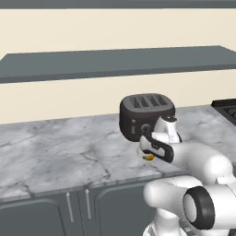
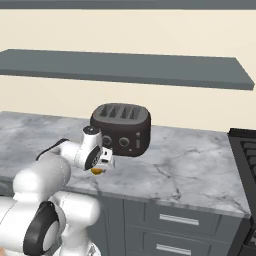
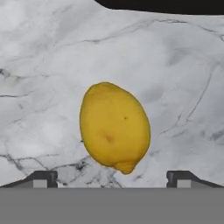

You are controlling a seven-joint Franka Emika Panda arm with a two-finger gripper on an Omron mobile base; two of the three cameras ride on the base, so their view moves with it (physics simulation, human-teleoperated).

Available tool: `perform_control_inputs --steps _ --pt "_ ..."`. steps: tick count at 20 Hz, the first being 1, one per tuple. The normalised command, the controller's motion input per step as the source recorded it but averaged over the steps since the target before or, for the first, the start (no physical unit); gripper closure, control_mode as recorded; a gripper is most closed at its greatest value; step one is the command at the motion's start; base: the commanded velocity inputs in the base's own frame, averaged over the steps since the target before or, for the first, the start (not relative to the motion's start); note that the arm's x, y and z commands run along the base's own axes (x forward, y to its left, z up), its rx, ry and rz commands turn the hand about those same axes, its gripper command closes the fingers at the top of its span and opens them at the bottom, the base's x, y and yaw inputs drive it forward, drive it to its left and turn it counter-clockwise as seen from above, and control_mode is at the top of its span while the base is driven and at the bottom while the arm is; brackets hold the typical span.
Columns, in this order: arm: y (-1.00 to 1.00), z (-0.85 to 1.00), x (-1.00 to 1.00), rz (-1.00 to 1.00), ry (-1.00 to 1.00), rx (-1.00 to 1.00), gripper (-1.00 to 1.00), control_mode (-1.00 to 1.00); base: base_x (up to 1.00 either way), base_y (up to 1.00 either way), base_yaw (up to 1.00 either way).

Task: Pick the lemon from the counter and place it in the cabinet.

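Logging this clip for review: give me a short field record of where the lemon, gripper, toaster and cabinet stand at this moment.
lemon: on the counter, in front of the toaster, not lifted
gripper: open, above the lemon, fingertips either side, no contact visible
toaster: dark, four slots, upright behind the lemon
cabinet: dark grey wall unit above the counter; nothing visible on its top from here
stove: at the counter's right end
task stage: lemon not yet grasped

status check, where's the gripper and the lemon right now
Gripper open, poised above lemon. Lemon on counter, ungrasped. Toaster close behind; cabinet overhead.
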Motion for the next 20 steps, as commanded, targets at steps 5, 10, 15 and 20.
perform_control_inputs --steps 5,10,15,20 --pt "0.00 -0.49 0.43 0.00 0.00 0.00 -1.00 -1.00 0.00 0.00 0.00" --pt "0.00 -0.60 0.20 0.00 0.00 0.00 -1.00 -1.00 0.00 0.00 0.00" --pt "0.00 -0.29 -0.32 0.00 0.00 0.00 1.00 -1.00 0.00 0.00 0.00" --pt "0.00 0.51 -0.51 0.04 -0.01 0.00 1.00 -1.00 0.00 0.00 0.00"
